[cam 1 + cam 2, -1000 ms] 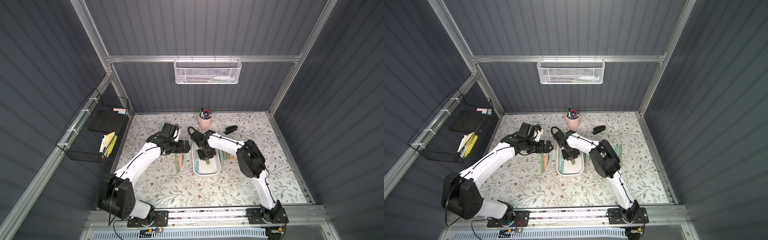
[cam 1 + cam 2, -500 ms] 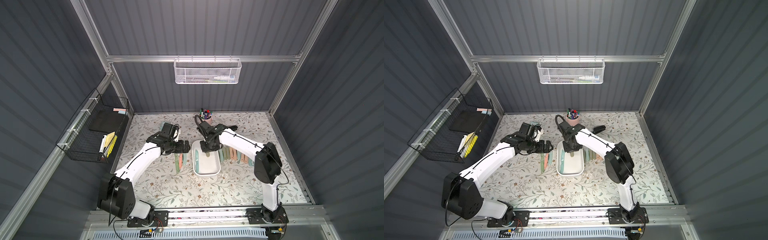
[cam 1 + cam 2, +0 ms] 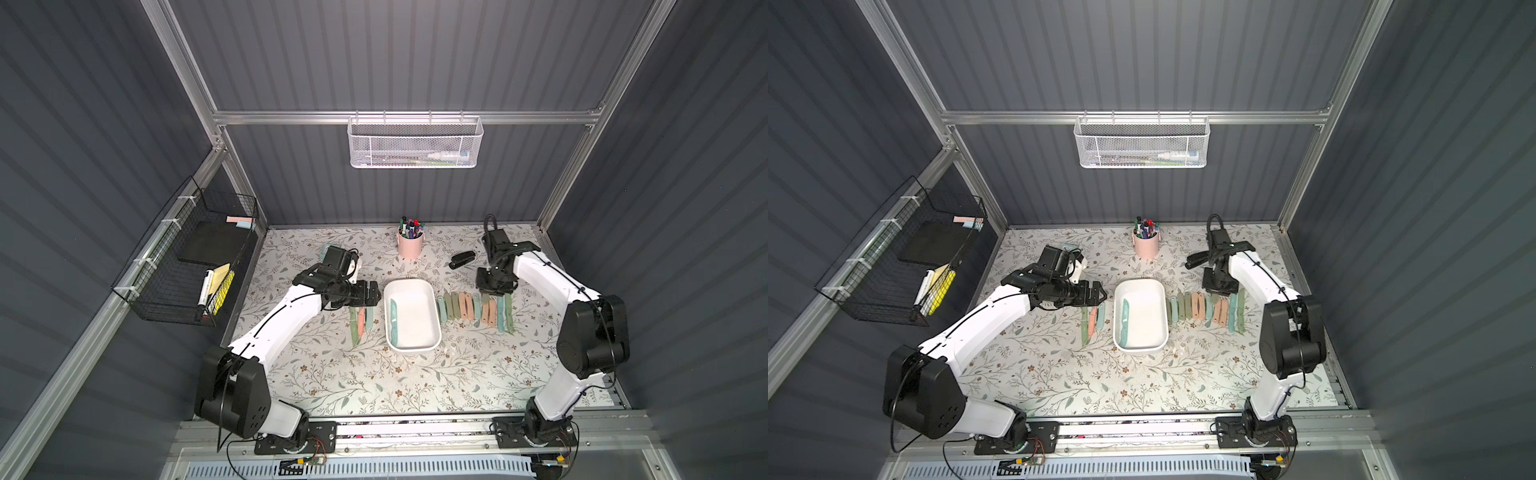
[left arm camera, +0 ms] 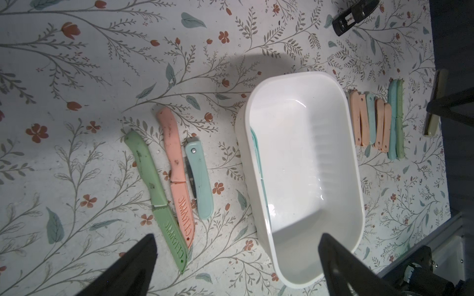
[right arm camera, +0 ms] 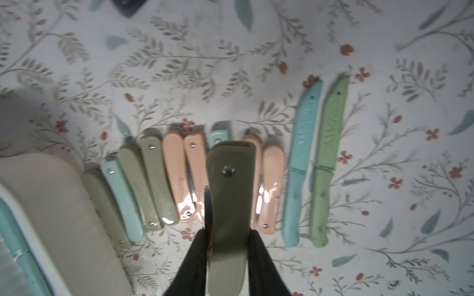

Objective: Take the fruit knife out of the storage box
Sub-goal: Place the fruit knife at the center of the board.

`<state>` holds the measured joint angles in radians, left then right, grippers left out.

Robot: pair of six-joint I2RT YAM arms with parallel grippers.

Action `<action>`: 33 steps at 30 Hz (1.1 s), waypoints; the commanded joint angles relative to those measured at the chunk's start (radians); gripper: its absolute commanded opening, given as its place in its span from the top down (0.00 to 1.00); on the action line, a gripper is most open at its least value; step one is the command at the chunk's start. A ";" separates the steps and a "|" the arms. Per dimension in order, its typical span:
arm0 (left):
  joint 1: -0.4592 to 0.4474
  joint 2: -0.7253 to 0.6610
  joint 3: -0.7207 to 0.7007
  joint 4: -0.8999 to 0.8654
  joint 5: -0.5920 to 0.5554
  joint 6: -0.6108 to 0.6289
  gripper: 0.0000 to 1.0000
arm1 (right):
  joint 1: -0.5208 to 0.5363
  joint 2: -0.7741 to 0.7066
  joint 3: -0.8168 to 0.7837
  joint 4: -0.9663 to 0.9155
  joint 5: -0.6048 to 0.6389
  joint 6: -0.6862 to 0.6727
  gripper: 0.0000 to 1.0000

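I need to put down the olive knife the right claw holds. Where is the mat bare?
Bare: the wide strip between the white box and the front rail. Crowded: the knife row under the right claw and the three knives left of the box.

You faced a shallow white plastic tub, smooth and glossy. The floral-printed table cover was matt. The olive-green plastic folding knife looked smooth, with a shiny metal rivet. The peach plastic folding knives gleamed; the long green plastic sheathed knife was matt, with raised lettering.
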<state>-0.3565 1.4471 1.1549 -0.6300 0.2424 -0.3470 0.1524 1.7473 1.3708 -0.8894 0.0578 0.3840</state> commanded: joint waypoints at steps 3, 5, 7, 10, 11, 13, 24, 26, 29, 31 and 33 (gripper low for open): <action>0.004 0.006 0.019 -0.028 0.012 0.009 0.01 | -0.141 0.010 -0.052 -0.023 0.066 -0.049 0.78; 0.004 0.006 0.019 -0.027 0.013 0.009 0.01 | -0.178 0.039 -0.042 -0.047 0.098 -0.044 0.79; 0.004 0.007 0.019 -0.027 0.014 0.009 0.01 | -0.190 0.069 -0.024 -0.065 0.148 -0.037 0.79; 0.004 0.008 0.020 -0.028 0.017 0.011 0.01 | -0.194 0.117 -0.002 -0.080 0.190 -0.038 0.79; 0.004 0.006 0.019 -0.027 0.018 0.011 0.01 | -0.194 0.135 0.005 -0.082 0.193 -0.040 0.79; 0.004 0.004 0.019 -0.025 0.017 0.010 0.01 | -0.195 0.164 0.014 -0.082 0.192 -0.040 0.79; 0.004 0.004 0.018 -0.025 0.015 0.009 0.01 | -0.196 0.211 0.010 -0.045 0.138 -0.054 0.79; 0.004 0.002 0.019 -0.025 0.014 0.010 0.01 | -0.196 0.216 0.009 -0.043 0.127 -0.056 0.79; 0.004 0.002 0.017 -0.025 0.013 0.009 0.00 | -0.197 0.220 0.009 -0.042 0.124 -0.057 0.78; 0.004 0.004 0.018 -0.025 0.015 0.011 0.01 | -0.196 0.226 0.008 -0.040 0.119 -0.057 0.77; 0.004 0.005 0.018 -0.025 0.015 0.010 0.01 | -0.196 0.229 0.012 -0.045 0.117 -0.059 0.75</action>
<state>-0.3565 1.4471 1.1549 -0.6300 0.2466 -0.3470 -0.0452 1.9636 1.3579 -0.9203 0.1833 0.3321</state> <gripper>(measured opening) 0.995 0.256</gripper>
